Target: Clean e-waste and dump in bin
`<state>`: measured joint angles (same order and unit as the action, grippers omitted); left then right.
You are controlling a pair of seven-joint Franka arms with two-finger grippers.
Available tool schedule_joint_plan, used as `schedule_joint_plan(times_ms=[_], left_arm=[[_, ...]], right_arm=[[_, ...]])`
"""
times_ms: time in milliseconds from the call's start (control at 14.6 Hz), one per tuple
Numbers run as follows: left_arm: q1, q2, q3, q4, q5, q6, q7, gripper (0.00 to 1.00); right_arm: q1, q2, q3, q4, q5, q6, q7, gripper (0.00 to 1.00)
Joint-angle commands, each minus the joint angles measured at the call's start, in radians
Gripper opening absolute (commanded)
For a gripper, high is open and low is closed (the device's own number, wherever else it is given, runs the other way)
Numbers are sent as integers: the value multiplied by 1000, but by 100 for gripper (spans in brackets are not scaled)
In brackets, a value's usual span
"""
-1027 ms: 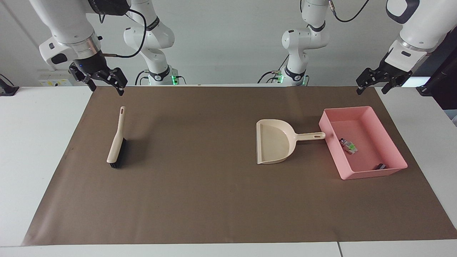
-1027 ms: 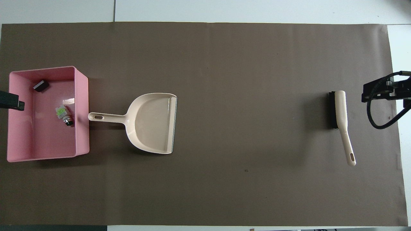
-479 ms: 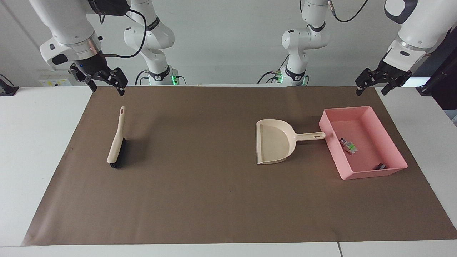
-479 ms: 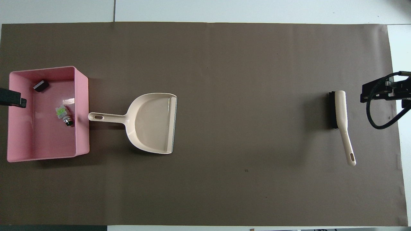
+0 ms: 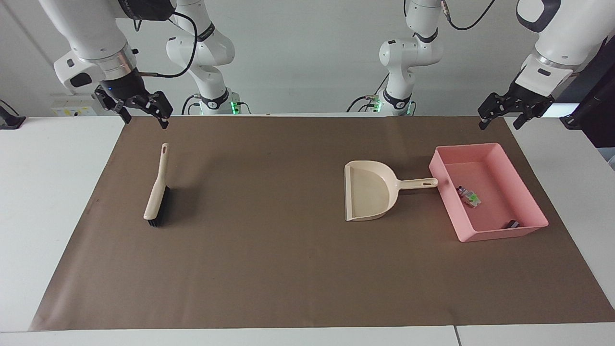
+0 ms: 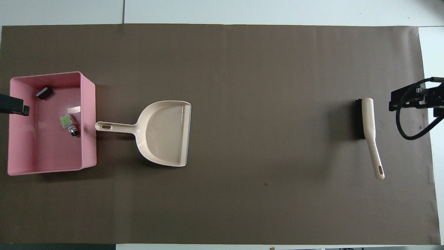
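Bin [image 5: 527, 225]: pink tray on the brown mat [image 5: 269, 269], at the left arm's end, close to the mat's edge there.
E-waste: white block with green marks [image 5: 471, 198] and dark cylinder [image 5: 512, 224] both lie inside the bin, apart; the cylinder sits in the corner farther from the robots.
Dustpan [image 5: 370, 192]: cream, beside the bin, handle tip at the bin's wall; contact cannot be told.
Brush [image 5: 157, 190]: toward the right arm's end, well apart from the dustpan, bristles down.
Open room: wide bare mat between brush and dustpan, and along the edge farther from the robots.
Left gripper [image 5: 499, 120]: raised over the bin's outer side, fingers spread, empty.
Right gripper [image 5: 142, 117]: raised over the mat's edge near the brush handle, fingers spread, empty.
Surface: white table [image 5: 53, 192] around the mat; pale wall at the robots' end.
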<state>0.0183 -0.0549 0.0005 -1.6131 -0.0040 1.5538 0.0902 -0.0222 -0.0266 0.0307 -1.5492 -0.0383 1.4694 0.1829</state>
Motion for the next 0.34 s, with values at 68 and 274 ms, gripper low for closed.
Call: schedule_joint_plan(times_ms=[68,274], left_arm=[[5,-26,-2,-36,-16,22,16,99],[5,-26,-2,-36,-17,22,17,99]], right_arm=[[-21,-24,9,-31,18,15,-31,100],[-21,-24,9,-32,18,17,-34,100]])
